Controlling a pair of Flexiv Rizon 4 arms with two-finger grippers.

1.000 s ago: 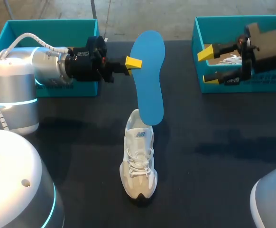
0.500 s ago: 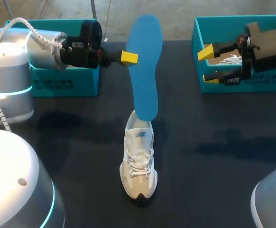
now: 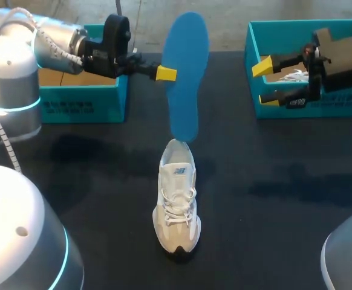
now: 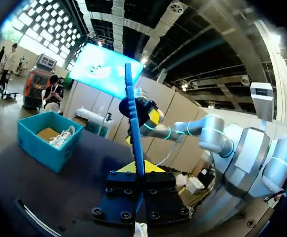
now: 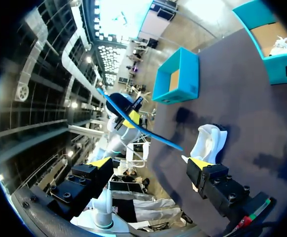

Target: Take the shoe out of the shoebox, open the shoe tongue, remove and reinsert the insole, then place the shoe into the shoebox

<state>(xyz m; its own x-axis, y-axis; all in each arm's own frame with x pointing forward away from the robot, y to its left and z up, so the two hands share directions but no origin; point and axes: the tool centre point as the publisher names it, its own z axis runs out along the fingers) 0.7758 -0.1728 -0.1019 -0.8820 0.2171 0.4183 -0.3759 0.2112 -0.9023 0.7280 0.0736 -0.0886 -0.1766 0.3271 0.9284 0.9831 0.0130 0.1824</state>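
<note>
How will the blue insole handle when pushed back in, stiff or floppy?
Likely fairly stiff: the insole, pinched at one edge by the left tool, hangs straight. It looks thin edge-on, so probably light, and may bend against the shoe.

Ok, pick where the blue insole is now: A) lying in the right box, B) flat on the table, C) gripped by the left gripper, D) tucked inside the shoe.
C: the left gripper is shut on the insole, holding it upright over the shoe.
</note>
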